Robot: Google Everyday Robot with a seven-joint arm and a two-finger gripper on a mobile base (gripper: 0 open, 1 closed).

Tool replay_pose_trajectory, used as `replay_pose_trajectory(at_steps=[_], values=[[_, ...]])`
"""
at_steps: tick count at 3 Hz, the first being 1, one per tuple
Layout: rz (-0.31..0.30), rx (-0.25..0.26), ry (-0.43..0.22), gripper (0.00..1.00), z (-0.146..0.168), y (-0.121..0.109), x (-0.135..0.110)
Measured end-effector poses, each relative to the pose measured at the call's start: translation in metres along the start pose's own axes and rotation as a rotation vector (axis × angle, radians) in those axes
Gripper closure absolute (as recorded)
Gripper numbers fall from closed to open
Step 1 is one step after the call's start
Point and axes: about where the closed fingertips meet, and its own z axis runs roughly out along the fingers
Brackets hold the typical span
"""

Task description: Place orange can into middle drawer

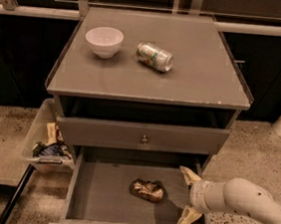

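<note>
The orange can [148,190] lies on its side on the grey floor of the open middle drawer [101,197], near the middle. My gripper [187,197] is at the drawer's right side, just right of the can and apart from it. Its two pale fingers are spread, one finger [189,175] toward the back and the other finger [188,217] toward the front, with nothing between them. The white arm reaches in from the lower right.
A white bowl [104,41] and a silver-and-green can [155,57] lying on its side sit on the cabinet top [193,84]. The drawer front with a round knob [144,140] is above the open drawer. A clear bin of snacks [47,142] stands on the floor at the left.
</note>
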Motion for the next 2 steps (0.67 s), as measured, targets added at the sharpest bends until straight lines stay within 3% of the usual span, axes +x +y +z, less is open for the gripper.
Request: replay_pose_trajectory(at_steps=[1,2], values=[[-0.064,0.068,0.025,0.00,-0.0548,-0.0005,-0.0169],[-0.062,0.076,0.032,0.00,-0.0589,-0.0014,-0.0146]])
